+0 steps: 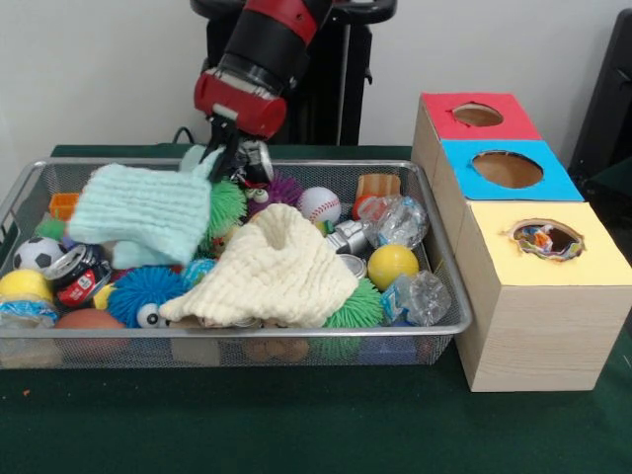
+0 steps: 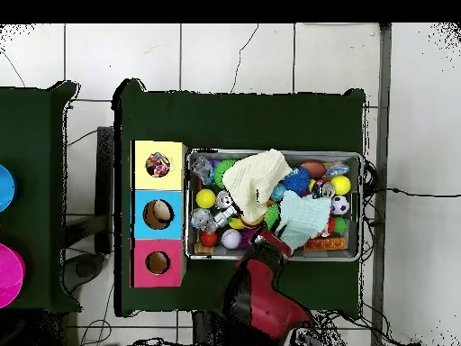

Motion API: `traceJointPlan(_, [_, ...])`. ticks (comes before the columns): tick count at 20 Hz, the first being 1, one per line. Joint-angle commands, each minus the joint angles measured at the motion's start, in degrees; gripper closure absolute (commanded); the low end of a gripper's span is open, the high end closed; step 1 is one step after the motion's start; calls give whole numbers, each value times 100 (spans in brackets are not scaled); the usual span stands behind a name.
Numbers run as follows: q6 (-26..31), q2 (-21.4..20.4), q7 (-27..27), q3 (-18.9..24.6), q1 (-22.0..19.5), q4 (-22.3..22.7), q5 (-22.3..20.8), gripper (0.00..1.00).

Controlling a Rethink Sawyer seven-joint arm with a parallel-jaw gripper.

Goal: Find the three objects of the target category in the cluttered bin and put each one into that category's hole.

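Over the wire bin [image 1: 434,331], end effector [image 1: 225,163] seemingly clamped on raised mint cloth's [image 1: 143,212] corner.

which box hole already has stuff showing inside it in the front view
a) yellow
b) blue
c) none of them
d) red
a: small colourful items show through the yellow box's hole, while the blue hole and the red hole show only plain brown inside from this view.

Mint knitted cloth [image 1: 148,215] hangs lifted — pale-yellow cloth [image 1: 275,269] lies crumpled in bin [image 1: 449,326].
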Motion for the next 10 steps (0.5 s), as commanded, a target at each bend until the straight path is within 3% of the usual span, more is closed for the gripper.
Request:
traceJointPlan(1, [2564,-1635,241,-129,1011,-95,905,100])
traceJointPlan(5, [3331,-1915,461,-1,1111,-533,722,100])
traceJointPlan(10, [3655,-1971,675,178,1141,-813,592,100])
